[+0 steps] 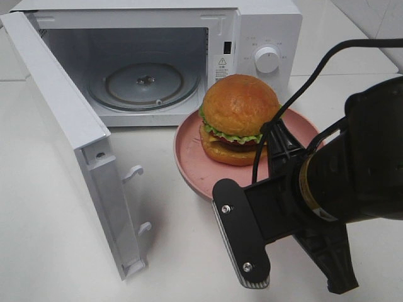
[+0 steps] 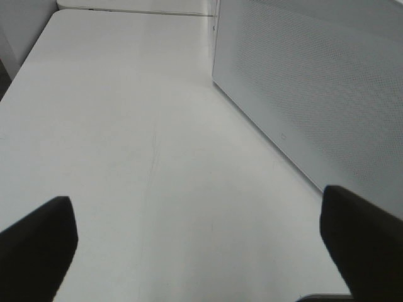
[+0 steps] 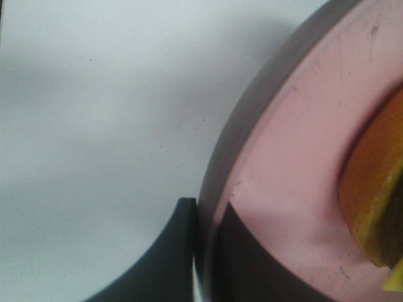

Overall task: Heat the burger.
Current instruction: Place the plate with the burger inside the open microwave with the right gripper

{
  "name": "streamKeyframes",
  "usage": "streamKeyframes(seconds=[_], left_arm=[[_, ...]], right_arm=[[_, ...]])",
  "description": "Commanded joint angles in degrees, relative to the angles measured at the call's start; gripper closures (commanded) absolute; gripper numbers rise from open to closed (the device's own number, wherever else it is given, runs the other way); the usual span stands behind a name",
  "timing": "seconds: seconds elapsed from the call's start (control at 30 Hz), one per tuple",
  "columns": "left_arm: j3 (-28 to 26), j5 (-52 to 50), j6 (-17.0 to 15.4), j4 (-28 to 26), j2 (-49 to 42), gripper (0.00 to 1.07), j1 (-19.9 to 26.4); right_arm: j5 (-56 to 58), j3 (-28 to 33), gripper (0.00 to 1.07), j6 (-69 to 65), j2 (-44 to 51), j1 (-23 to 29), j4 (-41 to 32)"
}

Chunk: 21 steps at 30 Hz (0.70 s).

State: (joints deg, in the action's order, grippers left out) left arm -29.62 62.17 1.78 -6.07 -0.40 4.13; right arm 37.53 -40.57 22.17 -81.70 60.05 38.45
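On the white table, in front of the open white microwave oven: the round burger with glossy golden-brown bun, green lettuce frill and dark patty sits on a round pink plate. It is just right of the oven mouth, toward the plate's far side. The white oven door stands swung wide to the left. The clear glass turntable is bare.

Right gripper: jaws closed on the plate's rim, one finger on the upper face, the other outside the edge. It does not touch the burger.

Left gripper: jaws wide apart, holding nothing, over bare table beside a perforated white panel, which may be the door's outer face.

Handling, judged:
- The burger is a loose stack. The glossy bun is likely slick, and the layers could shear or squash under a direct pinch.
- The top bun overhangs the layers below. The burger is probably light.
- Best not to grasp the burger itself; carry it on the plate.
- The plate looks stiff, smooth and hard, so the rim is the sensible hold.
- A one-edge pinch puts the load out beyond the fingers, so the plate may droop or twist in the pads.
- Keep the plate level and move slowly, so the burger does not slide to the low side.
- Watch clearance over the oven's lower sill.
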Motion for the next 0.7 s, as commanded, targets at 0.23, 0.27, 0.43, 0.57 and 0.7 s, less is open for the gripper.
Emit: streamKeyframes(seconds=[0.23, 0.27, 0.43, 0.57, 0.7], left_arm=[[0.1, -0.9, 0.0, -0.4, -0.9, 0.05, 0.3], [0.1, -0.9, 0.0, -0.4, -0.9, 0.05, 0.3], [0.1, -0.9, 0.0, -0.4, -0.9, 0.05, 0.3], [0.1, -0.9, 0.0, -0.4, -0.9, 0.05, 0.3], [0.1, -0.9, 0.0, -0.4, -0.9, 0.05, 0.3]], right_arm=[[-5.0, -0.3, 1.07, 9.2, 0.3, 0.2, 2.3], [-5.0, -0.3, 1.07, 9.2, 0.3, 0.2, 2.3], [-5.2, -0.3, 1.07, 9.7, 0.3, 0.2, 2.6], [-5.1, -0.3, 1.07, 8.5, 0.3, 0.2, 1.3], [-5.2, -0.3, 1.07, 9.2, 0.3, -0.1, 1.3]])
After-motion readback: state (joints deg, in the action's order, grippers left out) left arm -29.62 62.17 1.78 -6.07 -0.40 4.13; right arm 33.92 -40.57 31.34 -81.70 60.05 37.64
